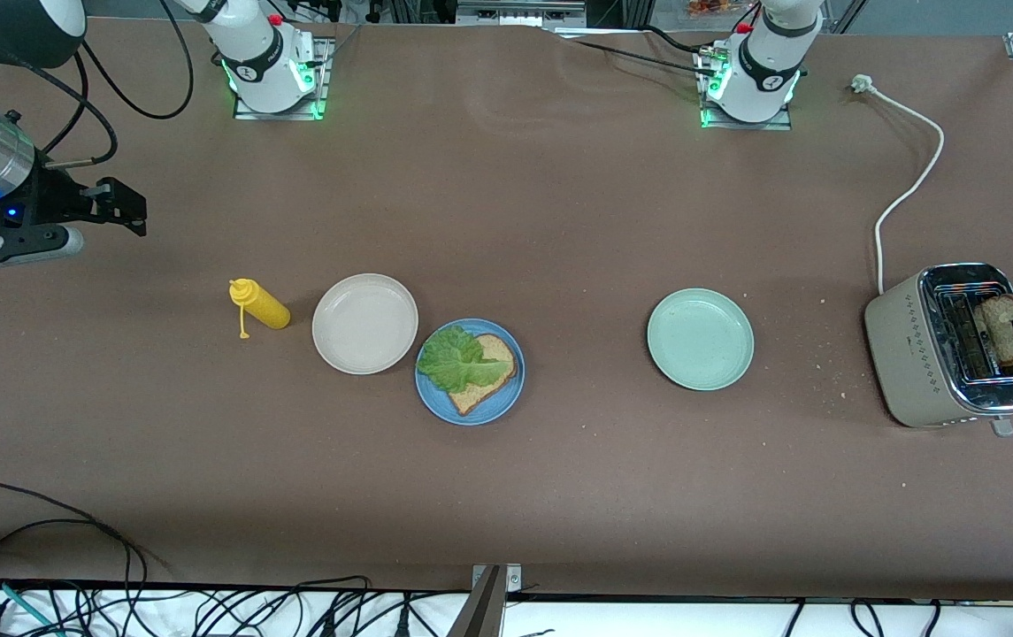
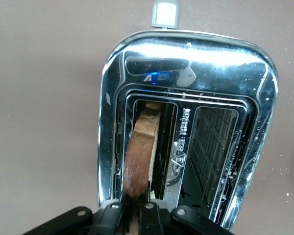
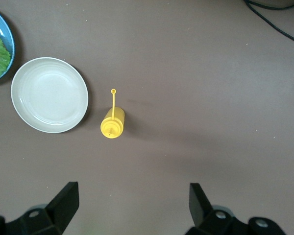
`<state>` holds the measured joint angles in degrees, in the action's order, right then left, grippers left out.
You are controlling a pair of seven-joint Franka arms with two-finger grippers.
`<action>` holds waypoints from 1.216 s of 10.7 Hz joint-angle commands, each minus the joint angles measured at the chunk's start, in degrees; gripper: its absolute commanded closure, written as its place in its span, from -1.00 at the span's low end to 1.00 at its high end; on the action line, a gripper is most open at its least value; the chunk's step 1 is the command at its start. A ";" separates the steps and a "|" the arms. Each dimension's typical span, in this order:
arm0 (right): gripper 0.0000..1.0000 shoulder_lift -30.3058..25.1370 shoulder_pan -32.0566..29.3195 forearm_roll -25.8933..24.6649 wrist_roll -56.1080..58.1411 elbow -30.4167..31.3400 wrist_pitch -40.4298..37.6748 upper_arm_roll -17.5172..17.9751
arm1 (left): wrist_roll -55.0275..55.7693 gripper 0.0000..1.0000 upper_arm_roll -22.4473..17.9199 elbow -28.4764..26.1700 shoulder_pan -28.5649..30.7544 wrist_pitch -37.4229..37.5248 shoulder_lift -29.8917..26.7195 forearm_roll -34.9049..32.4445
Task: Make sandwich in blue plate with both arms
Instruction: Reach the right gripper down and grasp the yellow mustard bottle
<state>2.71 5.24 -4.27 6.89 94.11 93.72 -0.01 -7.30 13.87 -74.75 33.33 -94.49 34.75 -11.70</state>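
1. Nearest the front camera, the blue plate point(image 1: 513, 392) is seen carrying one slice of toast point(image 1: 488, 380) with a ruffled lettuce leaf point(image 1: 456, 358) laid on it; the top slice is missing, so the sandwich is judged half built.
2. Just beside it, toward the right arm's end of the table, a cream plate point(image 1: 364, 323) and a yellow squeeze bottle point(image 1: 260, 305) are found; a mint-green plate point(image 1: 700, 338) lies toward the left arm's end.
3. In the toaster point(image 1: 913, 354), the second toast slice point(image 2: 139, 156) is pinched at its upper crust by the left gripper point(image 2: 133, 213), its fingers closed tight on the bread.
4. The slice is judged light, stiff but crumbly; it is best held by the crust edge, lightly, and lifted straight out of the slot.
5. The right gripper point(image 3: 132, 203) is held in wait above bare table near the bottle, its fingers spread fully and nothing held.
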 commanded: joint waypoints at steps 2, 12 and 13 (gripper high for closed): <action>-1.00 0.90 -0.15 -1.18 0.05 -4.00 -1.43 -0.34 | -1.05 1.00 0.28 0.13 -0.11 0.98 -0.83 -2.01; -1.00 5.64 -0.32 8.81 20.23 -5.51 -1.97 -0.51 | -1.14 1.00 0.81 0.21 -0.20 1.07 -3.81 -2.01; -1.00 6.86 -1.45 10.93 24.70 -5.51 -1.88 -0.60 | -1.22 1.00 0.98 0.21 -0.20 1.33 -4.60 -2.01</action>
<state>6.68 5.43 2.04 22.81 90.31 92.95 -0.20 -7.31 14.42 -74.36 33.29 -94.45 32.55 -11.70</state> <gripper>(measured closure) 0.000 0.916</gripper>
